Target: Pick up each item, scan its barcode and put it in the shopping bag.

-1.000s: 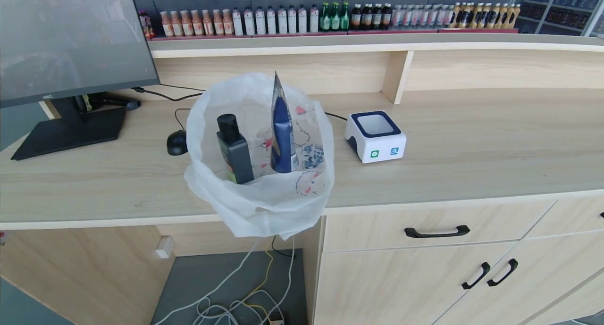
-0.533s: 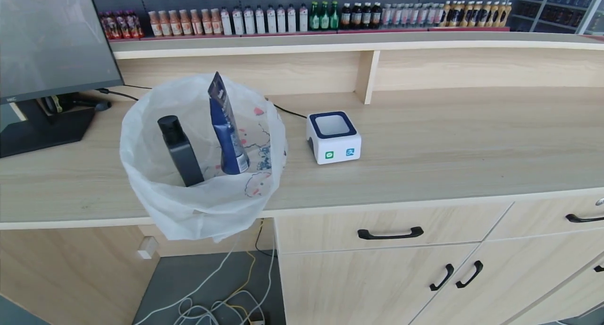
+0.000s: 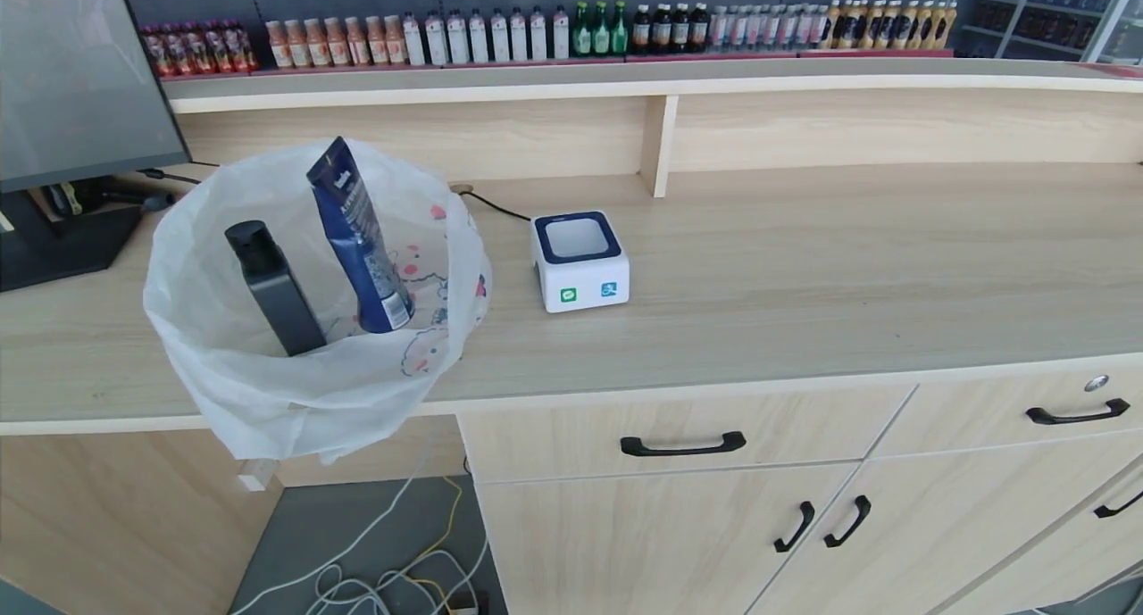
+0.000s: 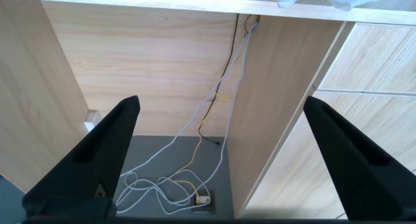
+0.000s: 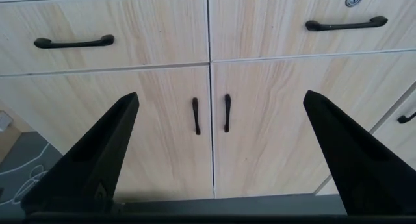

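1. Hazard: if you raise the left gripper (image 4: 218, 165) straight up, it may snag the shopping bag (image 3: 268, 392) where it sags over the counter (image 3: 804, 285) edge, and drag it off.
2. Left gripper: fingers wide apart, empty, below the counter.
3. Right gripper (image 5: 218, 159): wide apart, empty, facing the cabinet doors (image 5: 162, 133).
4. Shopping bag: left of the head frame. It holds a dark bottle (image 3: 272, 289) and a blue tube (image 3: 357, 240), both leaning.
5. Barcode scanner (image 3: 580, 260): centre of the head frame, near the bag.

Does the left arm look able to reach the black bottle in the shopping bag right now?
Probably not directly: the left gripper hangs open below the counter edge and must rise first; the shopping bag itself stands open-mouthed.
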